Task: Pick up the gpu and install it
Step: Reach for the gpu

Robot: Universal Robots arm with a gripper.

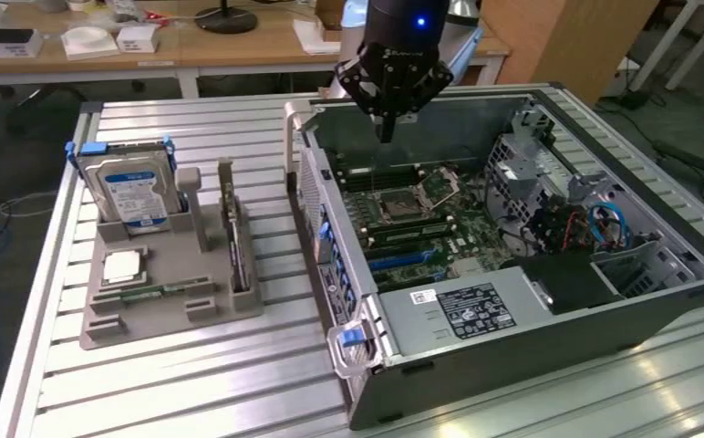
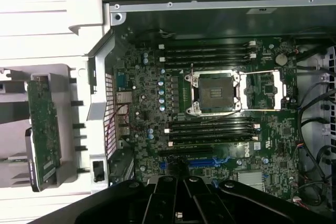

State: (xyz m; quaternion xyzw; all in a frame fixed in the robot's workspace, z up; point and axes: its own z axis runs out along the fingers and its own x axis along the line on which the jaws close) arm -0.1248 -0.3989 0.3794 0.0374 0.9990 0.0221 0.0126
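The gpu (image 1: 238, 246) is a thin dark card standing on edge in the grey holder (image 1: 170, 315), on the side nearest the computer case. My gripper (image 1: 385, 135) hangs over the far rim of the open case (image 1: 534, 310), well away from the card. Its fingers (image 2: 173, 203) are together with nothing between them. Below them lies the motherboard (image 2: 210, 124) with its bare processor socket (image 2: 212, 92) and a blue expansion slot (image 2: 202, 162), also visible at the slot (image 1: 401, 258) in the exterior view.
A silver hard drive (image 1: 133, 187) with a blue-white label stands at the back of the holder, and the gpu's green side (image 2: 44, 124) faces the wrist camera. A processor chip (image 1: 121, 266) and a green memory stick (image 1: 158, 292) lie in the holder. Cables (image 1: 577, 224) crowd the case's drive bay.
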